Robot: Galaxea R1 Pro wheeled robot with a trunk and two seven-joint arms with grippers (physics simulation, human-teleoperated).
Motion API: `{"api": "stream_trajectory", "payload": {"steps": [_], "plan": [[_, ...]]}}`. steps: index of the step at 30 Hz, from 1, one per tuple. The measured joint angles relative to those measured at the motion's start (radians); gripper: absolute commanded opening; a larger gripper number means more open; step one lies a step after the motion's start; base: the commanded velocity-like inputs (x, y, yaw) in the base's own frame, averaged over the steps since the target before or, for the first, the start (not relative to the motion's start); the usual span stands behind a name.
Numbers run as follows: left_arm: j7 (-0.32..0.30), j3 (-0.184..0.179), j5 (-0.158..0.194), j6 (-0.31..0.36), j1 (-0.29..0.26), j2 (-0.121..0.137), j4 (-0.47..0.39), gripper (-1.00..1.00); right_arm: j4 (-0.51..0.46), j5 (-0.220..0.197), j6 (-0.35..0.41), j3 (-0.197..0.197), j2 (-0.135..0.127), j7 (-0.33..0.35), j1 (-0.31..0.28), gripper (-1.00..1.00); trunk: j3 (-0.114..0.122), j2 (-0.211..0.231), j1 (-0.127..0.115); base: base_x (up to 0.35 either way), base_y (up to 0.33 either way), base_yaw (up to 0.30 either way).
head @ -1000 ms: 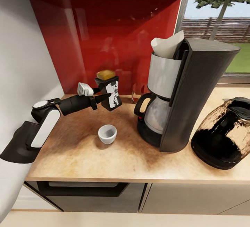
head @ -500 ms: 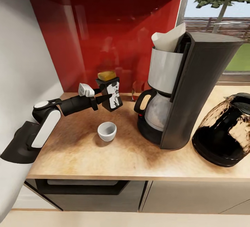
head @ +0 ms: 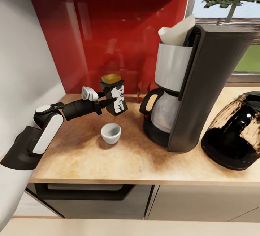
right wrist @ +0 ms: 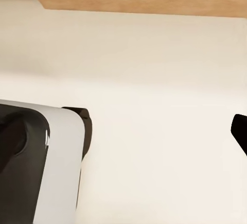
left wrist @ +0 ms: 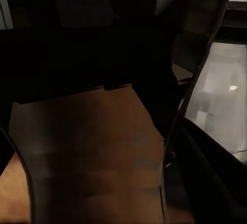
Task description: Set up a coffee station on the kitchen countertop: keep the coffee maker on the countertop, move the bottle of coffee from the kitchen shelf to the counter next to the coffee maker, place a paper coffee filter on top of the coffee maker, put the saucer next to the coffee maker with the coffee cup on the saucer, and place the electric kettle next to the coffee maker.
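Wooden countertop (head: pixel 90 164) meets a glossy red backsplash (head: pixel 119 37) behind

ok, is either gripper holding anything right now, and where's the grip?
The left gripper holds the bottle of coffee, its fingers clamped across the dark body below the yellow cap, bottle tilted above the countertop. The right gripper is empty.

Home kitchen: wooden countertop (head: pixel 108 160) with cabinet fronts (head: pixel 202 207) below, glossy red backsplash (head: pixel 119 37), drip coffee maker (head: pixel 195 91), electric kettle (head: pixel 234 135), coffee cup (head: pixel 111 133), and a window (head: pixel 231 19) onto a tree and fence.
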Motion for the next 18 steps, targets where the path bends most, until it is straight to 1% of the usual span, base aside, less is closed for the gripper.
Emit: {"api": "stream_trajectory", "payload": {"steps": [1, 9, 18], "plan": [[0.0, 0.0, 0.0, 0.0, 0.0, 0.0, 0.0, -1.0, 0.0, 0.0, 0.0, 0.0, 0.0, 0.0, 0.0, 1.0, -0.003, -0.007, 0.004, 0.0, 0.0, 0.0], [0.0, 0.0, 0.001, 0.0, 0.0, 0.0, 0.0, -1.0, -0.001, 0.0, 0.0, 0.0, 0.0, 0.001, 0.0, 1.0, -0.004, -0.007, 0.004, 0.0, 0.0, 0.0], [0.0, 0.0, 0.0, 0.001, 0.0, 0.0, 0.0, -1.0, -0.001, 0.0, 0.0, 0.0, 0.0, 0.002, 0.0, 1.0, -0.016, -0.007, 0.004, 0.021, 0.0, 0.0]]}}
